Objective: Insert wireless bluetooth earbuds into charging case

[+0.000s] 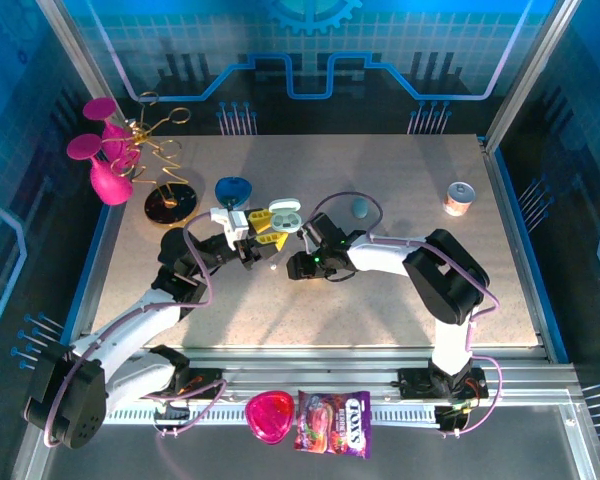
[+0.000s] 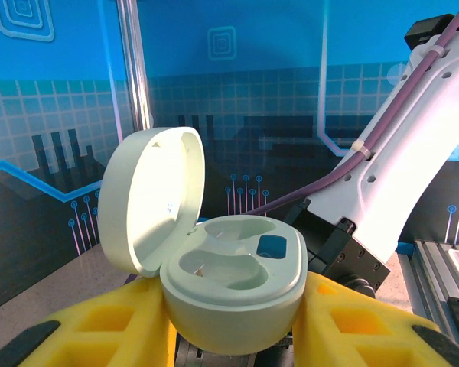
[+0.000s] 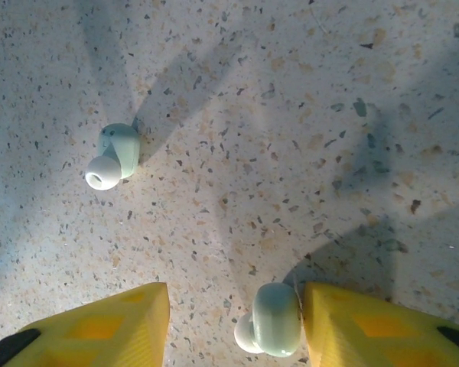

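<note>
The table [image 1: 400,290] is a pale speckled stone-look slab, beige with dark flecks, set in a booth of blue-lit walls printed with circuit lines and a gear at top centre. Aluminium rails run along the bottom edge.

At centre frame in the overhead view, the left gripper [image 1: 265,228] is clamped on the charging case [image 1: 283,212]. Its wrist camera gives the close look. The charging case [image 2: 229,283] is a smooth, matte, pebble-shaped shell in pale mint-white, pinched between chunky yellow fingers [image 2: 115,325]. The round lid is hinged open to the upper left. Two moulded wells sit empty, with a small dark blue patch on the flat surface to their right.

The right gripper [image 1: 296,265] points down at the table just right of it. On its wrist camera the right gripper [image 3: 236,317] stands parted, with the lower earbud [image 3: 271,321] lying on the surface between the yellow fingers, just beside the right-hand one and not squeezed. It is a stubby, glossy mint bud. The second earbud [image 3: 115,155] lies well apart in the upper left, white tip down-left.

Round the edges are a pink vase [image 1: 108,180] at upper left and a small can [image 1: 461,198] at upper right. A pink heart-shaped case [image 1: 269,415] sits at the bottom, beside a purple sweet bag [image 1: 333,423] reading "FOX'S".
</note>
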Action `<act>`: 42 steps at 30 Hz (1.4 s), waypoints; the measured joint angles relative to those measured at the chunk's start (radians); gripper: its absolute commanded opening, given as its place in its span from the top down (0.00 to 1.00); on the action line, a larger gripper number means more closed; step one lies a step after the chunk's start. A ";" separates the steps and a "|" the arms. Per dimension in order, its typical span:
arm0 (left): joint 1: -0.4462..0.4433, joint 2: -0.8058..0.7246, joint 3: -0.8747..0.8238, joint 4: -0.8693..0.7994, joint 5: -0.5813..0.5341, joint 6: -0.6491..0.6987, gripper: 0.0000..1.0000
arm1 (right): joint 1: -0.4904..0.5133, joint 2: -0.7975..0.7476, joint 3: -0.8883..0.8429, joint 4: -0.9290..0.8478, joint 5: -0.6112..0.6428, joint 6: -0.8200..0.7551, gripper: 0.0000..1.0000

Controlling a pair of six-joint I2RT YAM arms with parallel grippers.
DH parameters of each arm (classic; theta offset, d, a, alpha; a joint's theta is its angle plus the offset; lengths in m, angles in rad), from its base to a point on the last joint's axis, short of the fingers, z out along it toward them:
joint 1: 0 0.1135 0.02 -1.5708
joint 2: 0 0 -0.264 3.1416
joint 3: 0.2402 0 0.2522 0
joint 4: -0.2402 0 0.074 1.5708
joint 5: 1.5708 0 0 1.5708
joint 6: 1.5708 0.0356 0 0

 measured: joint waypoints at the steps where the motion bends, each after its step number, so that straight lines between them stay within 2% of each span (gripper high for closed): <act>1: 0.000 0.000 0.000 0.000 0.000 0.000 0.62 | 0.000 0.000 0.000 0.003 -0.008 0.000 0.52; 20: 0.000 0.000 0.000 0.000 0.000 0.018 0.62 | 0.000 0.024 0.000 0.045 -0.063 0.000 0.57; 29: 0.000 -0.001 0.000 0.000 0.000 0.018 0.62 | -0.004 0.032 0.007 0.030 -0.056 -0.020 0.69; 42: 0.000 -0.006 0.000 0.000 -0.008 0.018 0.62 | 0.007 0.037 0.035 -0.026 -0.010 -0.078 0.81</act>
